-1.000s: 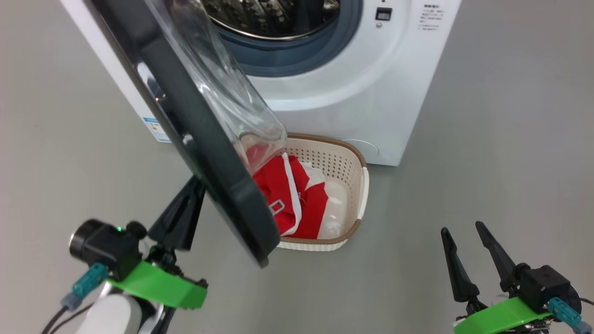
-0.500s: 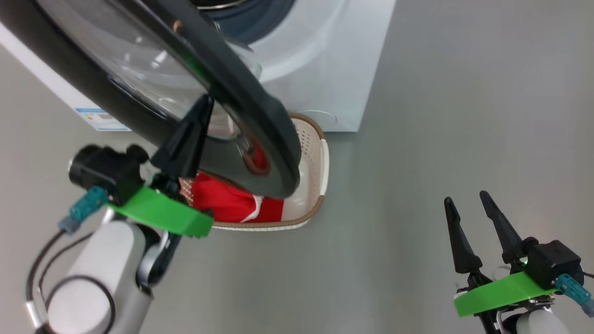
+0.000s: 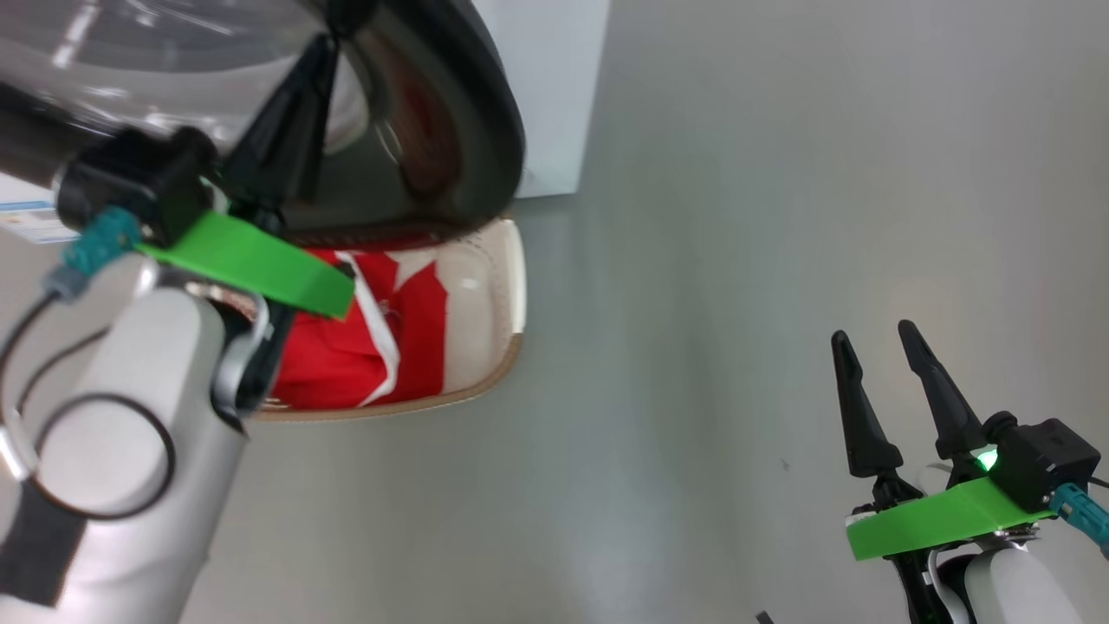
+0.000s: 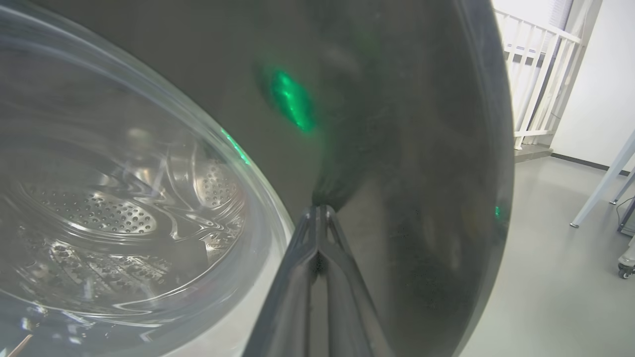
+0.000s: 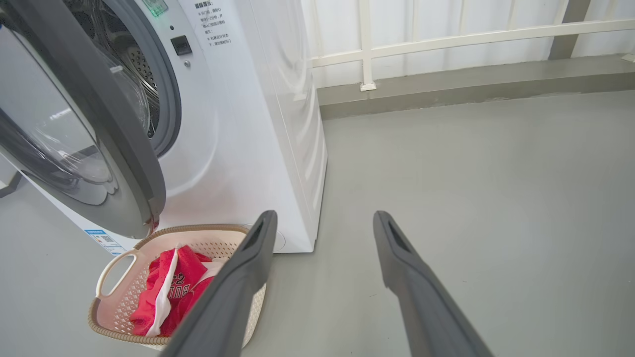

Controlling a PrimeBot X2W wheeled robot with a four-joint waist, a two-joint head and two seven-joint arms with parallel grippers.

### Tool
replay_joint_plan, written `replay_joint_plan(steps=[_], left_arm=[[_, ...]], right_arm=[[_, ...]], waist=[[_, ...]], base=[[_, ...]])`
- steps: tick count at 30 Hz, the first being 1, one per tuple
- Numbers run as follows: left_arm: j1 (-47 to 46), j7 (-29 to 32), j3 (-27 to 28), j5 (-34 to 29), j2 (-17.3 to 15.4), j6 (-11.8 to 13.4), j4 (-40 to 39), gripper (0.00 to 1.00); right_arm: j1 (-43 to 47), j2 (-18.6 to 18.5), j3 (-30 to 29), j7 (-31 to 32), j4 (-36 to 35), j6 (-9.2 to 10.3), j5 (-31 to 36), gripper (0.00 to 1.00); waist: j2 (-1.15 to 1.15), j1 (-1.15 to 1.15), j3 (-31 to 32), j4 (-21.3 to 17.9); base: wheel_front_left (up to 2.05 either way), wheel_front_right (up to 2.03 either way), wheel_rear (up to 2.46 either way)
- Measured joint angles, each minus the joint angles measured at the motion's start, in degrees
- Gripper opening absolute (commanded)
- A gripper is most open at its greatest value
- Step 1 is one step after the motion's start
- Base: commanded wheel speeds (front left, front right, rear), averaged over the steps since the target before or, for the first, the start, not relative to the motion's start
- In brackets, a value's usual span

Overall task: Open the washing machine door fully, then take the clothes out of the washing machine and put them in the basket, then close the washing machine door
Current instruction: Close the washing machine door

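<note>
Black door (image 4: 407, 148): likely rigid, slick; push on rim, at the tips.
Left tool (image 4: 318, 210): clenched, empty.
Right tool (image 5: 325, 218): released.

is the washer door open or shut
Ajar: the washing machine door stands angled away from the washing machine, drum visible in the gap.

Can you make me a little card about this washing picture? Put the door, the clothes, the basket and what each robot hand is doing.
Door: washing machine door partly open, lower edge above the basket
Clothes: red and white clothes lying in the basket
Basket: on the floor, in front of the washing machine
Left gripper: left gripper shut, tips against the door's black rim
Right gripper: right gripper open, holding nothing, away from the door
</note>
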State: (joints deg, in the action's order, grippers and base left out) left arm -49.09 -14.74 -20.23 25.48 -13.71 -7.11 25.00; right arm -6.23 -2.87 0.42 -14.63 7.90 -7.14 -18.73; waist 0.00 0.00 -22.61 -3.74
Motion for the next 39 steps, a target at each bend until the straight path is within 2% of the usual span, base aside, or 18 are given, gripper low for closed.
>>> replay_joint_plan(steps=[12, 21, 28, 35, 38, 39], left_arm=[[-6.95, -0.05, 2.11, -0.30, -1.24, -0.05, 7.90, 0.00], [-7.07, -0.04, 3.22, -0.30, -0.85, -0.05, 9.67, 0.00], [-0.70, -0.05, 5.84, -0.69, 0.37, -0.07, 8.91, 0.00], [8.82, -0.04, 10.72, -1.67, 2.87, -0.07, 7.27, 0.00], [12.78, -0.04, 13.05, -2.55, 3.87, -0.07, 6.60, 0.18], [13.87, -0.04, 13.77, -2.71, 4.08, -0.07, 6.27, 0.22]], right_arm=[[-0.58, 0.10, 0.38, 0.00, -0.29, 0.00, -2.46, 1.00], [-0.67, 0.16, 0.32, 0.00, -0.22, 0.00, -2.43, 1.00], [-0.15, 0.18, 0.00, 0.00, 0.14, 0.00, -0.74, 1.00], [1.76, 0.21, -1.07, 0.00, 0.54, 0.00, 1.47, 1.00], [2.60, 0.22, -1.46, 0.00, 0.59, 0.00, 2.22, 1.00], [2.77, 0.22, -1.55, 0.00, 0.63, 0.00, 2.26, 1.00]], waist=[[0.00, 0.00, -2.61, -5.41], [0.00, 0.00, -1.48, -5.89], [0.00, 0.00, 0.94, -4.64], [0.00, 0.00, 4.08, -2.57], [0.00, 0.00, 5.28, -1.37], [0.00, 0.00, 5.62, -0.93]], base=[[0.00, 0.00, 0.00], [0.00, 0.00, 0.00], [0.00, 0.00, 0.00], [0.00, 0.00, 0.00], [0.00, 0.00, 0.00], [0.00, 0.00, 0.00]])
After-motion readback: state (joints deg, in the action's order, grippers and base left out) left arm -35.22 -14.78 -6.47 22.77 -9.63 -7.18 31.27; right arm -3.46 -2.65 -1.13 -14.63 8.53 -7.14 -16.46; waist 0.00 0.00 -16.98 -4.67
